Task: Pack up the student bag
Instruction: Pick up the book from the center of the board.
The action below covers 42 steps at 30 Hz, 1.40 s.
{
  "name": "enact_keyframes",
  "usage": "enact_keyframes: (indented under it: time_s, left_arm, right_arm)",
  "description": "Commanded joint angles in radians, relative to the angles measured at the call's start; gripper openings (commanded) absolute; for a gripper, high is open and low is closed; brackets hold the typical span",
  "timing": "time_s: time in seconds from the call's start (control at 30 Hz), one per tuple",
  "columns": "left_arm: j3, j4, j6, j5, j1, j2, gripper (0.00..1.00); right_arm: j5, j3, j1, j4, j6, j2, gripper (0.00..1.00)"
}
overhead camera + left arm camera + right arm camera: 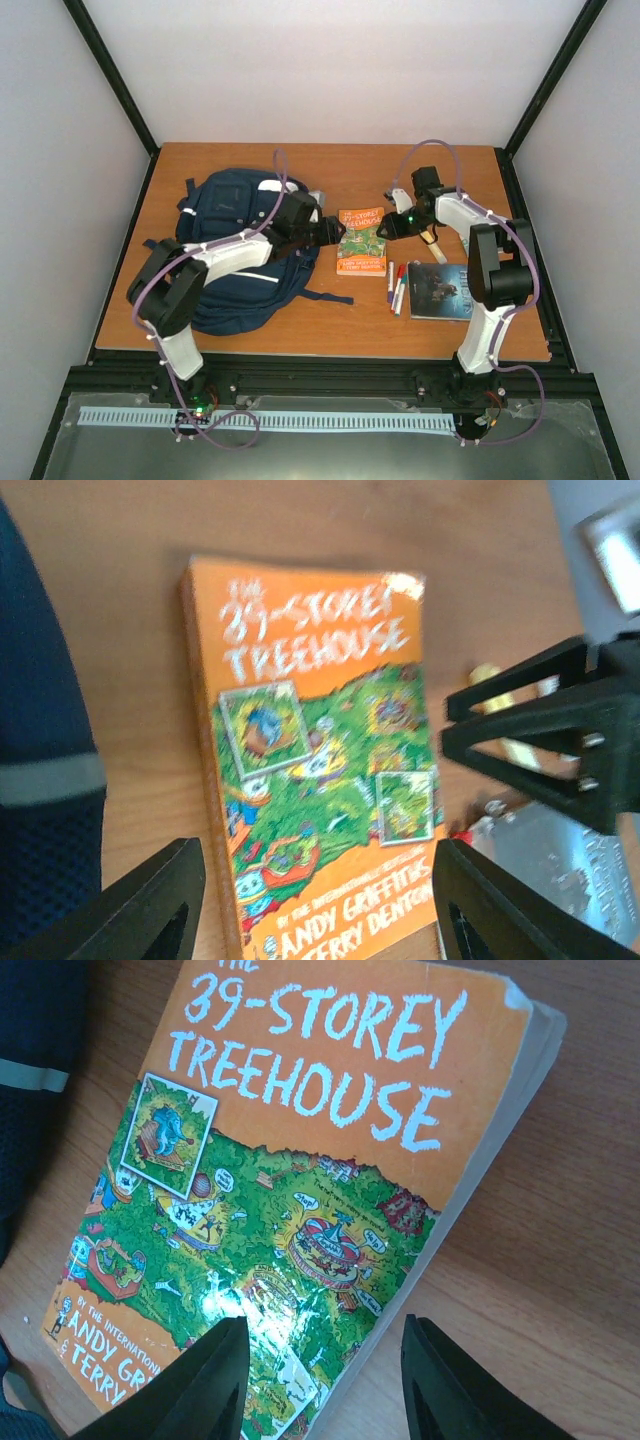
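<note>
Student bag (243,302): navy fabric, thin white stripes.

- worktop (300,170): wood-grain, smooth, matt.
- student bag (222,205), at 9 o'clock: navy woven cloth, matt.
- orange book (330,1160), centre: paper cover, glossy, scuffed corner.

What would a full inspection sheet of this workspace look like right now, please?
surface: wooden table, no spills seen.
job's things: student bag lying on the left; orange paperback beside it, flat, cover up.
clutter: pens and a dark book to the right of the paperback.
grippers: left gripper open, fingers above the paperback's left edge; right gripper open over the paperback's page edge.
cables: purple cables looped along both arms.
surroundings: white walls, black frame posts.
</note>
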Motion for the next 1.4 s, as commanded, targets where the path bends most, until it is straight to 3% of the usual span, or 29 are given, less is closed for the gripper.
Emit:
enact_keyframes:
  time_s: [0.0, 0.3, 0.8, 1.2, 1.37]
  left_arm:
    - [-0.018, 0.097, -0.119, 0.127, 0.007, 0.068, 0.65]
    - [0.023, 0.029, -0.111, 0.122, 0.007, 0.171, 0.69]
    - [0.053, -0.008, -0.151, 0.096, 0.007, 0.263, 0.68]
    - [0.118, 0.120, -0.242, 0.272, 0.008, 0.399, 0.68]
    - [0.114, 0.290, -0.306, 0.374, 0.007, 0.419, 0.67]
  right_arm:
    - [0.010, -0.017, -0.001, 0.028, 0.023, 0.025, 0.42]
    - [0.039, -0.011, -0.001, 0.017, 0.027, 0.079, 0.38]
    - [0.162, -0.011, -0.001, -0.037, 0.004, 0.174, 0.15]
    - [0.169, 0.015, -0.001, -0.079, -0.015, 0.203, 0.16]
    - [0.165, 0.021, 0.001, -0.088, -0.019, 0.209, 0.18]
